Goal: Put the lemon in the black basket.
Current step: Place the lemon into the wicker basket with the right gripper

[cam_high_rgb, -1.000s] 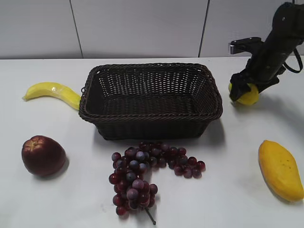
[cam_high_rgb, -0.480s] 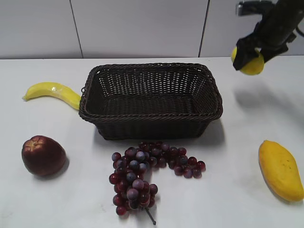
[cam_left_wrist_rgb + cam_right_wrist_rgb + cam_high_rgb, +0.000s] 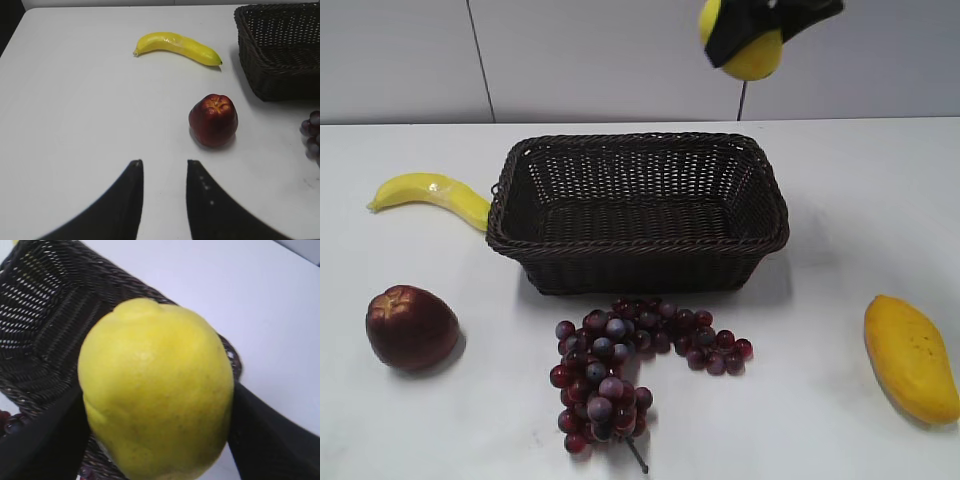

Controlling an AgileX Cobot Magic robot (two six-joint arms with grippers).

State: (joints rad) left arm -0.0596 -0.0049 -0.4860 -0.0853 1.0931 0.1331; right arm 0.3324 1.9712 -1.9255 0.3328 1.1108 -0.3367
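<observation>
My right gripper (image 3: 745, 30) is shut on the bright yellow lemon (image 3: 755, 55) and holds it high in the air, above the back right corner of the black basket (image 3: 638, 245). In the right wrist view the lemon (image 3: 155, 390) fills the frame between the two black fingers, with the basket (image 3: 45, 315) below and to the left. The woven basket stands empty in the middle of the white table. My left gripper (image 3: 164, 165) is open and empty above bare table; the arm does not show in the exterior view.
A banana (image 3: 430, 195) lies left of the basket. A dark red apple (image 3: 410, 327) sits front left and shows in the left wrist view (image 3: 213, 120). A bunch of purple grapes (image 3: 630, 365) lies in front of the basket. A mango (image 3: 910, 357) lies front right.
My right gripper has lifted the lemon off the table at the right and carried it up and to the left, toward the basket. The other fruit has not moved.
</observation>
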